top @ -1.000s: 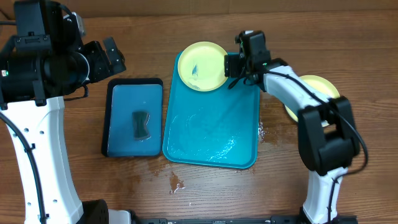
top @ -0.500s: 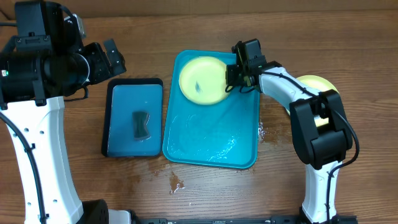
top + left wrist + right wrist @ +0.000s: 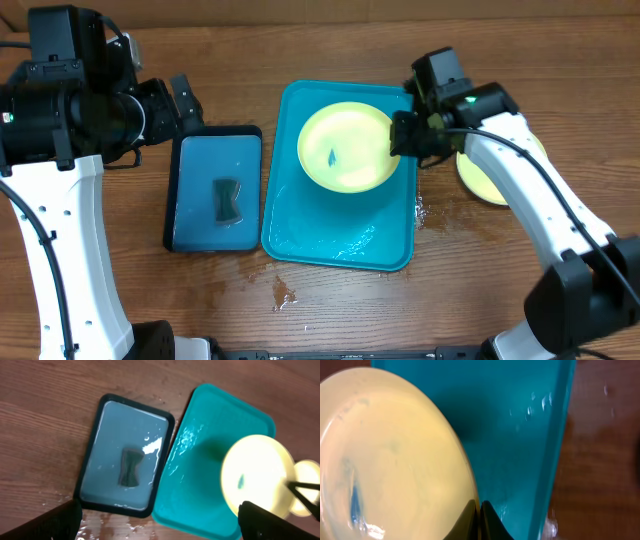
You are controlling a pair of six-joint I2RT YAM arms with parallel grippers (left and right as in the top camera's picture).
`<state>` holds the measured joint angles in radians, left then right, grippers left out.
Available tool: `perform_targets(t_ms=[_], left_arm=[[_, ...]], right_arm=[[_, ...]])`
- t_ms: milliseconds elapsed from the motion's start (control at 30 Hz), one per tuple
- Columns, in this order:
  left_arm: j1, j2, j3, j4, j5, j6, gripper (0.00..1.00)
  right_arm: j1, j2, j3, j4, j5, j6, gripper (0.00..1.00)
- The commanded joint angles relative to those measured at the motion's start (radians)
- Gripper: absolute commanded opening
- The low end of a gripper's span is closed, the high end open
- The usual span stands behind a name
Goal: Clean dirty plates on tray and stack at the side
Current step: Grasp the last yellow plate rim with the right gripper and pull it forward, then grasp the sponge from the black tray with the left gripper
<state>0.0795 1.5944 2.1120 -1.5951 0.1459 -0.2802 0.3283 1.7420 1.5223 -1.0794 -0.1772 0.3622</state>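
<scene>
The job looks partly done. One lime-yellow plate (image 3: 482, 183) lies on the bare tabletop (image 3: 560, 60) at the right of the overhead frame, off the turquoise tray (image 3: 330, 235) and partly hidden by the right arm; whether it is clean cannot be told. The right gripper (image 3: 403, 135) is clamped shut on the right-hand rim of a second yellow plate (image 3: 345, 150), which sits over the upper half of the tray. A shadow beneath it suggests it is raised off the tray floor. It carries a small dark smear (image 3: 331, 157) near its middle, so wiping and stacking remain. No pale blue plate shows in any view.

The left gripper (image 3: 186, 98) hangs at the upper left with its jaws spread wide and empty, above the black-rimmed blue tray (image 3: 200, 160) where the dark sponge (image 3: 229, 198) lies untouched.

Only the right wrist view shows the pinch itself: the fingertips (image 3: 492, 526) meet on the plate's edge, and the smear (image 3: 354, 502) reads as a blue streak. The left wrist view shows the wet gleam on both trays. Only the overhead shows both arms and the plate on the table clearly.
</scene>
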Motion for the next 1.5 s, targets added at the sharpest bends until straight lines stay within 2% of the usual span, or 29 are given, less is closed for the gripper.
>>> perform_targets(t_ms=[0,100,200,267,333,433,600,667,767,833,933,1000,1100,1200,1333,1367,1400,1433,1467], left_arm=[[0.005,0.003,-0.002,-0.017,-0.002,0.089,1.00],[0.005,0.003,-0.024,-0.033,-0.035,0.090,1.00],[0.005,0.003,-0.072,-0.039,-0.045,0.075,1.00],[0.005,0.003,-0.126,-0.031,-0.044,0.055,0.99],[0.005,0.003,-0.181,-0.022,-0.044,0.055,0.96],[0.004,0.003,-0.290,0.020,-0.041,0.056,0.90],[-0.014,0.003,-0.524,0.192,-0.021,0.056,0.85],[-0.036,0.003,-0.615,0.269,-0.003,0.055,0.81],[-0.092,0.005,-0.762,0.417,-0.010,0.055,0.77],[-0.127,0.005,-0.845,0.505,-0.069,0.030,0.75],[-0.159,0.007,-0.943,0.590,-0.257,-0.090,0.75],[-0.158,0.011,-0.982,0.617,-0.341,-0.163,0.71],[-0.138,0.027,-1.025,0.697,-0.350,-0.188,0.66],[-0.123,0.076,-1.056,0.792,-0.274,-0.182,0.62],[-0.121,0.181,-1.057,0.858,-0.073,-0.070,0.49],[-0.121,0.202,-1.056,0.866,-0.061,-0.055,0.42],[-0.121,0.223,-1.056,0.868,-0.059,-0.055,0.35],[-0.120,0.239,-1.054,0.867,-0.059,-0.053,0.23],[-0.117,0.247,-1.053,0.862,-0.058,-0.048,0.06]], right_arm=[[0.016,0.029,-0.066,-0.029,-0.012,0.199,0.04],[0.056,0.033,-0.193,0.079,-0.028,0.338,0.04],[0.109,0.034,-0.340,0.256,-0.026,0.465,0.04],[0.130,0.034,-0.405,0.349,-0.011,0.499,0.04],[0.135,0.034,-0.422,0.371,0.034,0.498,0.04],[0.134,0.016,-0.404,0.375,0.048,0.362,0.23],[0.132,-0.081,-0.323,0.325,0.048,0.128,0.32],[0.132,-0.122,-0.302,0.313,0.048,0.092,0.35],[0.132,-0.183,-0.290,0.307,0.045,0.075,0.48],[0.132,-0.209,-0.290,0.305,0.045,0.075,0.49],[0.132,-0.218,-0.290,0.289,0.045,0.075,0.50],[0.132,-0.217,-0.290,0.265,0.045,0.075,0.50],[0.132,-0.216,-0.290,0.237,0.045,0.075,0.50],[0.132,-0.216,-0.291,0.232,0.045,0.075,0.50],[0.132,-0.216,-0.291,0.232,0.045,0.075,0.50],[0.132,-0.216,-0.291,0.232,0.045,0.076,0.50],[0.132,-0.216,-0.290,0.232,0.045,0.076,0.50],[0.132,-0.216,-0.291,0.232,0.045,0.076,0.50],[0.132,-0.216,-0.291,0.232,0.045,0.075,0.50]])
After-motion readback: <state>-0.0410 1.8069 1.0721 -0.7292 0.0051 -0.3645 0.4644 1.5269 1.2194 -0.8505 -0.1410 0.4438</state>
